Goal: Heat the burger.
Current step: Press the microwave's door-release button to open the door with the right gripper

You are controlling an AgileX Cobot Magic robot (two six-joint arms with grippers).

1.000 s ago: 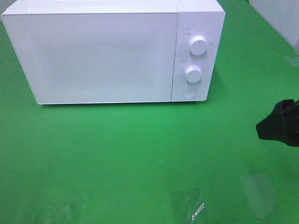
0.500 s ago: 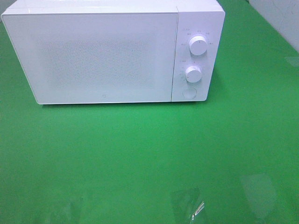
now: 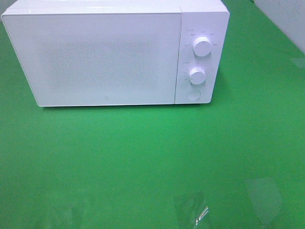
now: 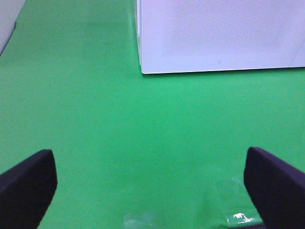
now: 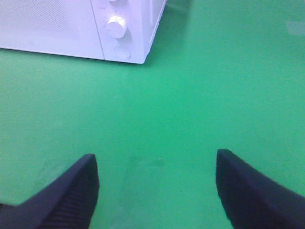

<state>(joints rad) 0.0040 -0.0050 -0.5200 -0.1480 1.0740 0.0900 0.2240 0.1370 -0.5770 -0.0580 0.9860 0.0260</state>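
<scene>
Off the high view's right edge, right gripper [image 5: 156, 155]: a second ago its dark body juts into that view; now it is gone from there and shows only in its own wrist camera.
Meaning for the task: this reads as a pull-back away from the microwave [image 3: 114, 55], not a reach toward it. With the door [image 3: 95, 57] shut, the arm seems to be either finished or pausing; I cannot tell which.
Burger: not visible in any view. It is neither between the fingers of either gripper nor on the green cloth [image 3: 143, 157] ahead of them. If it sits inside the microwave, the white door hides it.
Controls: two dials [image 3: 202, 46] and a round button [image 3: 192, 95] lie ahead of the right gripper, well apart from it. Their settings are too small to read.
Right gripper pose: well above the cloth, aimed toward the microwave's dial end, fingers spread with nothing between them.
Left gripper [image 4: 148, 152] pose: out of the high view, also well above the cloth, aimed at the door's lower corner and well short of it. Its fingers are spread wide and hold nothing.
Under the left gripper: shiny clear patches [image 4: 236, 217] on the cloth, near its tips.
</scene>
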